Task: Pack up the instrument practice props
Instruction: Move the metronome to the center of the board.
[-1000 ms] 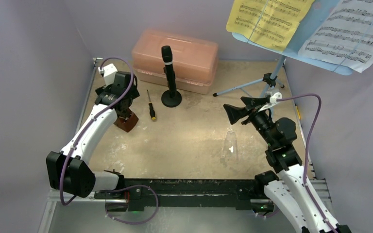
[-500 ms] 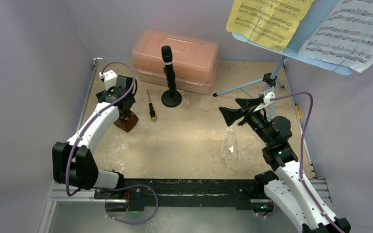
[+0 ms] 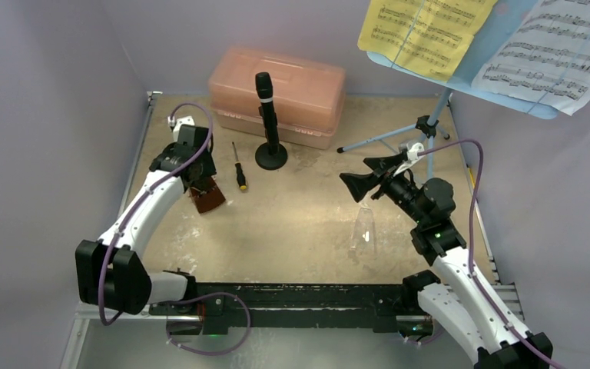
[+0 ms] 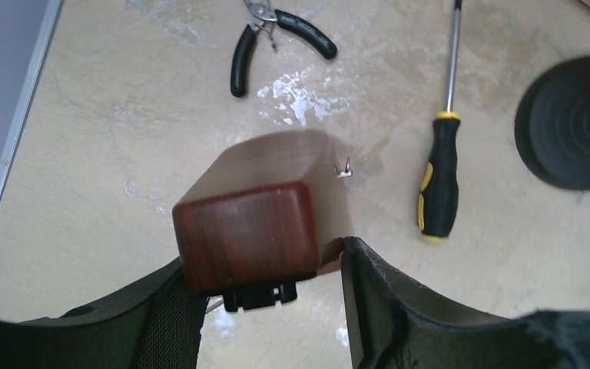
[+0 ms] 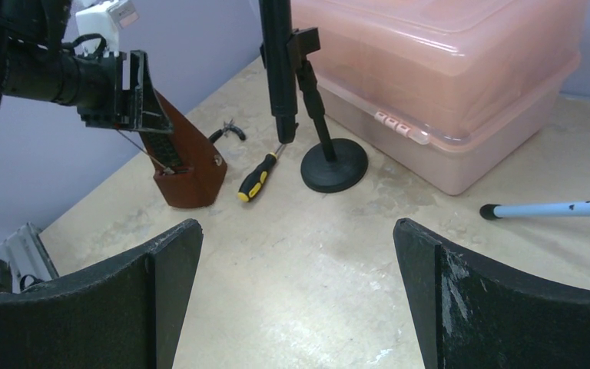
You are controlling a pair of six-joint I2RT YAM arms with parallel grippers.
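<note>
Barely begun. Apparently pinching brown metronome (image 4: 246,223) with half-closed left gripper (image 4: 269,257), near left edge of table (image 3: 299,223). Holding right gripper (image 5: 296,231) wide open, empty. Yet to pack into shut pink case (image 3: 307,88): this, black microphone (image 3: 266,108), music stand (image 3: 503,34), sheet-music pages (image 3: 422,31).

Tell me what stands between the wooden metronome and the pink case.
The screwdriver lies on the table between the metronome and the pink case, and the black microphone on its round-based stand stands right in front of the case, whose lid is shut.
</note>
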